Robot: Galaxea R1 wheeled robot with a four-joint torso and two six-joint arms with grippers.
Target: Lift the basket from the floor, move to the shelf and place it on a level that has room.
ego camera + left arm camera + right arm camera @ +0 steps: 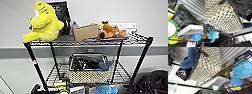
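At the near edge of the head view, the lowest visible part of the shelf (37, 67) is crowded: a blue turtle toy (106, 89), a white box (77, 90) and a green ring (63, 92) lie under the tier that carries the basket. Dark robot parts show at the lower right corner (152, 83), but neither end effector can be made out, so I cannot tell whether the left or the right one is released or clenched. The left wrist view looks up along the basket's woven side from close by, with the blue turtle toy (212, 35), a white box (189, 30) and a green ring (175, 28) below the wire edge of the tier. The right wrist view also shows the basket's woven wall (208, 65) close at hand, a blue soft thing (189, 58) hanging over its rim, and the turtle toy (243, 68) on the tier below. A little farther back, the basket (88, 75) sits upright on the middle wire level (122, 72), between the posts and about centred, with dark things and a blue soft thing (105, 65) inside it. Above and behind, the top tier holds a yellow plush toy (43, 22), a brown cardboard box (86, 32), an orange plush toy (111, 31) and a dark framed board (61, 13) leaning at the back. The pale wall (112, 11) stands behind the shelf.
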